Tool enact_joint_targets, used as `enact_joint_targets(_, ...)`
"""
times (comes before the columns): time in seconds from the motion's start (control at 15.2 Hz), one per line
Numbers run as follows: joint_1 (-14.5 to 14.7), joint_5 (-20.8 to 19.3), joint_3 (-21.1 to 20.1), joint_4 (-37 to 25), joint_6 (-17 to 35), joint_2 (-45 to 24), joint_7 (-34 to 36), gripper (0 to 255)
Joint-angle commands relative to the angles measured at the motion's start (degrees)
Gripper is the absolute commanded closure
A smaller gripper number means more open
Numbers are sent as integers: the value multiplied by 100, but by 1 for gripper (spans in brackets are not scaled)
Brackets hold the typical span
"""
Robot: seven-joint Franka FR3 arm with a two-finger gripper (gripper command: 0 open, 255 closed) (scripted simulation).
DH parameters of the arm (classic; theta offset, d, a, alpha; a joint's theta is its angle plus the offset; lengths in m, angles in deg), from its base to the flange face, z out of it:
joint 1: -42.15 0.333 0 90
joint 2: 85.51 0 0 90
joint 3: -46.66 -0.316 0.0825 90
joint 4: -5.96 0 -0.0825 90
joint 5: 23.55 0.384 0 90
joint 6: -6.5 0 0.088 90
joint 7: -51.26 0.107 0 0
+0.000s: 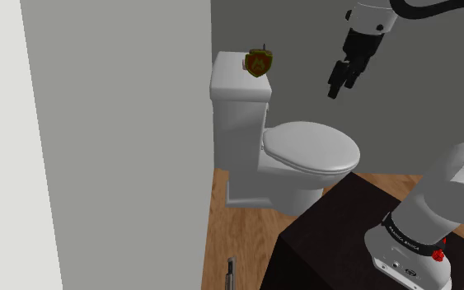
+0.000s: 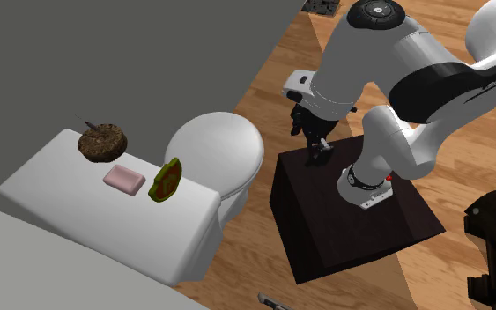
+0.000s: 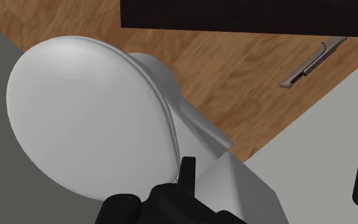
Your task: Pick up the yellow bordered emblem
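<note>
My claw (image 1: 337,85) hangs open and empty up by the seat (image 1: 308,152), and the emblem (image 1: 259,63) stands on edge at the rim of the tank lid (image 1: 230,82), so I reckon a clumsy nudge knocks it off.

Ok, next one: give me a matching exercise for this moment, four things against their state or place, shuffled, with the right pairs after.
Things:
1. emblem
2. pink bar
3. toilet lid
4. gripper

States or places:
A. shut down over the bowl
B. open, in the air, holding nothing
C. standing on edge on the tank
D. lying flat on the tank

Pairs: 1-C, 2-D, 3-A, 4-B.
</note>
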Motion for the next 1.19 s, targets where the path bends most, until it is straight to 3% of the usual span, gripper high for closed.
enact_joint_targets(0.0,0,0,0,0,0,0,0,0)
enact_joint_targets(0.59,278,-216,688,-1840,205,-2133,-1917,0)
enact_joint_targets(1.12,464,-7,954,-4076,-169,-4120,-3539,0)
